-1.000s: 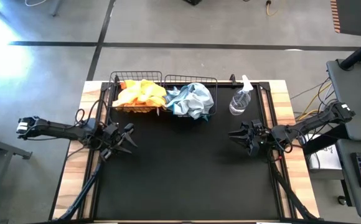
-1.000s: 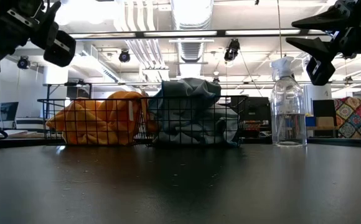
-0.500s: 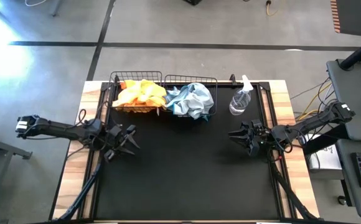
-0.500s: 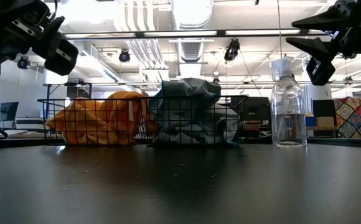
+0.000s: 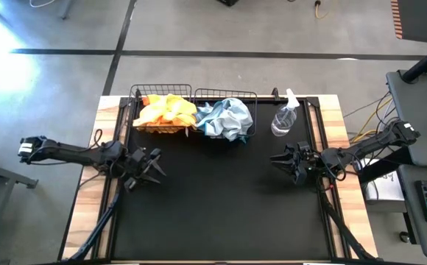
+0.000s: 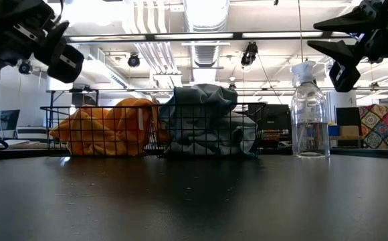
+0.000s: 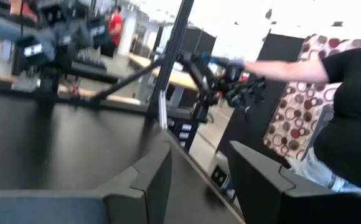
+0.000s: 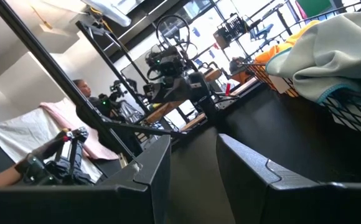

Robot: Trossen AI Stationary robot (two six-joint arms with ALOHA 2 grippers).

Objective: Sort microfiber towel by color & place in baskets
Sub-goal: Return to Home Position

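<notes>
Bright orange towels (image 5: pixel 163 112) fill the left basket (image 5: pixel 162 87) at the table's back. Pale blue-grey towels (image 5: pixel 225 118) fill the right basket (image 5: pixel 224 91) beside it. In the low view the orange pile (image 6: pixel 107 127) and the blue-grey pile (image 6: pixel 207 120) rise above the wire walls. My left gripper (image 5: pixel 153 165) is open and empty above the mat's left side, in front of the orange basket. My right gripper (image 5: pixel 276 161) is open and empty above the mat's right side. The right wrist view shows the blue-grey towels (image 8: pixel 336 56) past its spread fingers (image 8: pixel 143 168).
A clear spray bottle (image 5: pixel 284 118) stands to the right of the blue-grey basket, just behind my right gripper; it also shows in the low view (image 6: pixel 310 114). A person in a black top (image 7: pixel 348 99) stands beyond the table edge. The black mat (image 5: pixel 213 199) covers the table.
My left gripper has shifted slightly to the right, towards the mat's middle, and stayed open. The right arm, towels and baskets have not moved.
</notes>
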